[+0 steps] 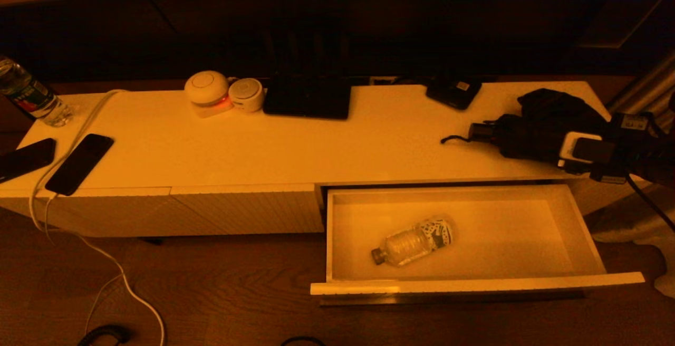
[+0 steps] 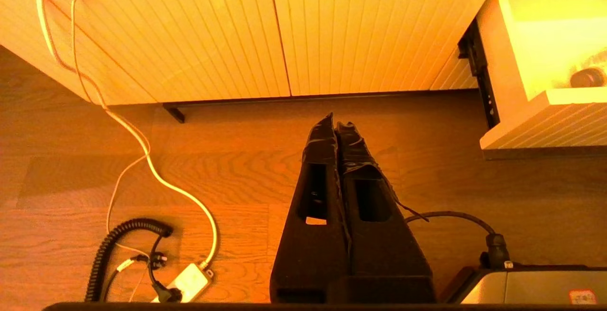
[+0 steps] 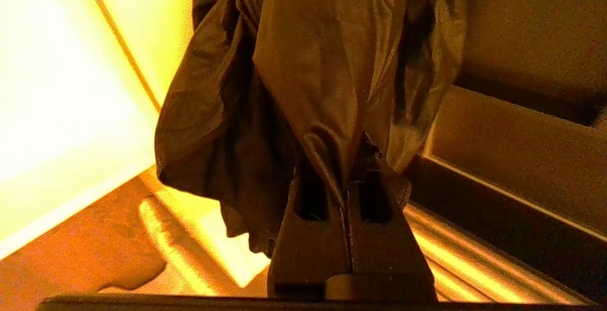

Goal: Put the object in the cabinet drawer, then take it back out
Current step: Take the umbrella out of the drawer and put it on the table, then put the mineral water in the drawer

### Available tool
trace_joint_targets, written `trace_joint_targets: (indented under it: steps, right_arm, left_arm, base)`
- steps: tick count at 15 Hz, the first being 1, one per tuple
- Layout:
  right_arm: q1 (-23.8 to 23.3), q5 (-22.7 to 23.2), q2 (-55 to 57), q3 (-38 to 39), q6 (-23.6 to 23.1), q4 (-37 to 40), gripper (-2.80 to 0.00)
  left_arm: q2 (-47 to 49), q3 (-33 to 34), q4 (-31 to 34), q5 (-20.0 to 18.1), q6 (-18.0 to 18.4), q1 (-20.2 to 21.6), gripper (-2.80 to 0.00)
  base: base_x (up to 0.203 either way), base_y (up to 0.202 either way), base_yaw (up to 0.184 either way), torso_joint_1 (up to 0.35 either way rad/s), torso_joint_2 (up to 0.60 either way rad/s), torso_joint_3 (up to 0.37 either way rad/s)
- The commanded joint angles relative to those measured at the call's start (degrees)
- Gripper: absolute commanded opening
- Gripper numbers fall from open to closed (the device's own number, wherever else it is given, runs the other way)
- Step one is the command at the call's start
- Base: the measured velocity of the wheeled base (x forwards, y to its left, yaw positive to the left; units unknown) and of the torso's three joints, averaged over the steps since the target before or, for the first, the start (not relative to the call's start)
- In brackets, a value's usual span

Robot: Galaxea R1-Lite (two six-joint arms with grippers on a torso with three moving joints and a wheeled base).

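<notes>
Now the right gripper (image 3: pixel 348 183) is pinching a fold of the black folded umbrella (image 1: pixel 532 124), its fingers clamped tight on the fabric, at the cabinet top's right end, just behind the cabinet drawer (image 1: pixel 585 230). That drawer is standing pulled fully open, with a plastic bottle (image 1: pixel 414 240) lying on its side left of its middle. The pinch looks thin, so opening the fingers and letting go of the umbrella right here seems wisest. The left gripper (image 2: pixel 335 121) is hanging parked over the floor left of the drawer, fingers pressed together, empty.
</notes>
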Motion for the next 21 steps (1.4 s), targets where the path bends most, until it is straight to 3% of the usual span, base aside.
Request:
trace_joint_targets:
  steps: [1, 2, 3, 11, 16, 19, 21]
  right_arm:
    - [-0.06, 0.36, 0.39, 0.66, -0.46, -0.29, -2.80]
    - [-0.06, 0.83, 0.23, 1.00, -0.51, -0.42, -2.80]
    - [-0.06, 1.25, -0.12, 1.51, -0.51, -0.57, 0.00]
    - [2.35, 1.04, -6.43, 1.59, -0.51, 2.91, 0.00]
    - [8.58, 0.47, -14.74, 3.07, -0.34, 19.30, 0.00]
    - [14.67, 0.26, -18.39, 3.61, 0.12, 36.90, 0.00]
    - [17.99, 0.20, -17.73, 3.16, 0.95, 41.21, 0.00]
  left_arm:
    - [0.00, 0.00, 0.00, 0.01, 0.01, 0.00, -2.80]
    - [0.00, 0.00, 0.00, 0.01, 0.01, 0.00, -2.80]
    - [0.00, 0.00, 0.00, 0.01, 0.01, 0.00, -2.80]
    - [0.00, 0.00, 0.00, 0.01, 0.01, 0.00, -2.80]
    - [0.00, 0.00, 0.00, 0.01, 0.01, 0.00, -2.80]
    - [0.00, 0.00, 0.00, 0.01, 0.01, 0.00, -2.80]
    - [0.00, 0.00, 0.00, 0.01, 0.01, 0.00, -2.80]
  base:
    - [0.000, 0.000, 0.000, 0.000, 0.00, 0.000]
    - [0.000, 0.000, 0.000, 0.000, 0.00, 0.000]
    - [0.000, 0.000, 0.000, 0.000, 0.00, 0.000]
    - [0.000, 0.000, 0.000, 0.000, 0.00, 0.000]
    - [0.000, 0.000, 0.000, 0.000, 0.00, 0.000]
    - [0.000, 0.000, 0.000, 0.000, 0.00, 0.000]
    - [0.000, 0.000, 0.000, 0.000, 0.00, 0.000]
